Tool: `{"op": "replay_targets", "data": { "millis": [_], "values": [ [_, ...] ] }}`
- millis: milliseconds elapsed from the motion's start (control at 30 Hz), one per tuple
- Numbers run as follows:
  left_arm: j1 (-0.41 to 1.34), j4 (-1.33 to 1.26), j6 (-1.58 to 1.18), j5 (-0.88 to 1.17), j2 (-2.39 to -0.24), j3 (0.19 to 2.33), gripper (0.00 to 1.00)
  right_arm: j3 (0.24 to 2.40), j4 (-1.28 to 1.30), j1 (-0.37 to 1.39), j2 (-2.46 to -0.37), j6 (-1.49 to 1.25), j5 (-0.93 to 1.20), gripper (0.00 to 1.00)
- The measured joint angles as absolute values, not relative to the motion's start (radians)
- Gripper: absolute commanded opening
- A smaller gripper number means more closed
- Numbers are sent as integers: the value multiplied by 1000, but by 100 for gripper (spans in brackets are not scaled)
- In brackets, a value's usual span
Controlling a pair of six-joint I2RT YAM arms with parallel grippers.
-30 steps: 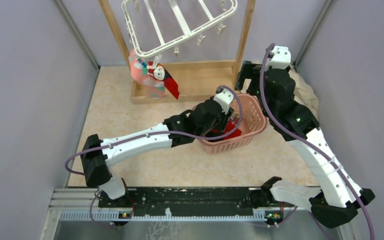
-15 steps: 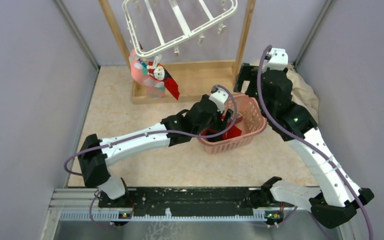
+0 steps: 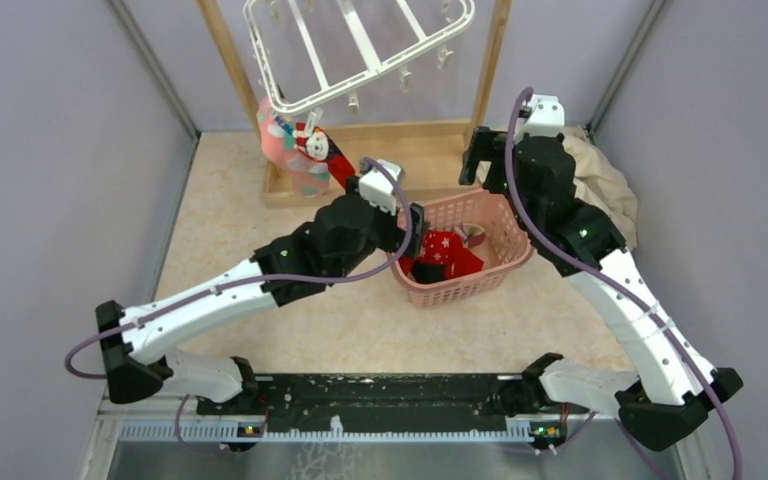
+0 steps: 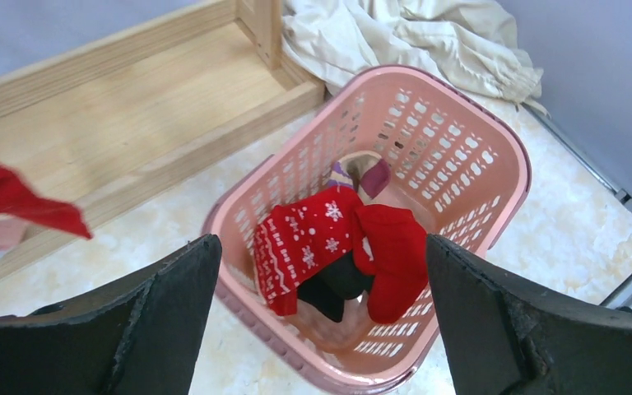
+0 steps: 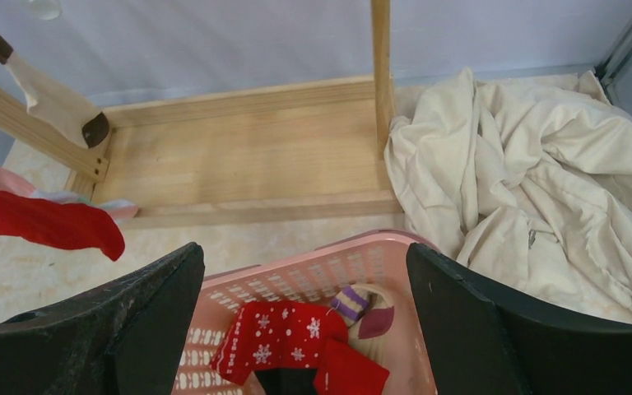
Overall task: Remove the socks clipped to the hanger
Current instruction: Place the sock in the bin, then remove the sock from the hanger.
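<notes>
Loose socks (image 4: 329, 247) lie in the pink basket (image 4: 461, 156); clipped socks (image 3: 305, 155) hang on the hanger (image 3: 375, 70); left gripper (image 4: 321, 329) and right gripper (image 5: 304, 329) jaws wide, empty

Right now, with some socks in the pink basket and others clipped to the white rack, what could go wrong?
The open left gripper hovers at the pink plastic lattice basket; swinging away, it could catch the rim and tip it. The pink and red socks hang from one corner of the white plastic hanger beside the wooden post; tugging may swing it.

No readable text, label, brand, number or sign shows in any view.
</notes>
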State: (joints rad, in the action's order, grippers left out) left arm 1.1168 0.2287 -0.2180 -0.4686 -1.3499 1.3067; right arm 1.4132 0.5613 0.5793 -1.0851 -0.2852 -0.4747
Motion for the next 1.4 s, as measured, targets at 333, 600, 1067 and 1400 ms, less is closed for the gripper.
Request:
{"op": "replay_targets", "data": {
  "millis": [333,600,1067,1400],
  "values": [
    [1117,329,-260,-598,-1162,1223,99,1394,536,579,-1129,-290,-419,94],
    [1116,409,-329,-619,-1051,1127,99,1377,497,579,-1153,-289,-344,99],
    [1116,457,-349,-617,-1040,1110,99,1263,490,579,-1137,-354,-126,98],
    [1104,455,-333,-644,-1040,1106,99,1262,429,607,-1193,-345,-28,98]
  ]
}}
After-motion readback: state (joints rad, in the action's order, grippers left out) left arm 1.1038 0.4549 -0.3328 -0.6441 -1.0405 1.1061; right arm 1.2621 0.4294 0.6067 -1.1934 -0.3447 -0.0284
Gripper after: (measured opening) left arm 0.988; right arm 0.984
